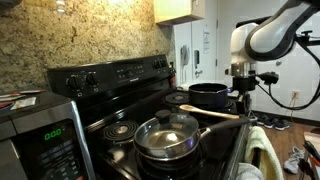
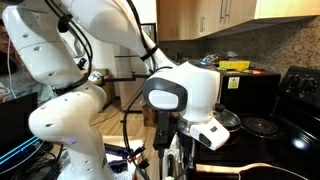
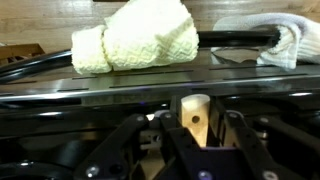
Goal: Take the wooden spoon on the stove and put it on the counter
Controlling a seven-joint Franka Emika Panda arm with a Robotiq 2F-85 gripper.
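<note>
Silver microwave (image 1: 35,135) nearest; then the stove (image 1: 110,75) and a lidded pan (image 1: 168,135) with the wooden spoon (image 1: 212,113) behind it. Its handle end sits between the hand's (image 3: 197,130) fingers, and they grip it. Best to hold firmly and lift level.

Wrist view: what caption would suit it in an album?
Robot hand flanking the handle tip of the wooden spoon, a yellow towel draped on a black bar above.

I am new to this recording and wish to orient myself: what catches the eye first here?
The white robot arm fills an exterior view, next to the black stove. A long wooden spoon stretches close to a lidded silver pan at the stove's front. In the wrist view, its handle end sits within the gripper.
</note>
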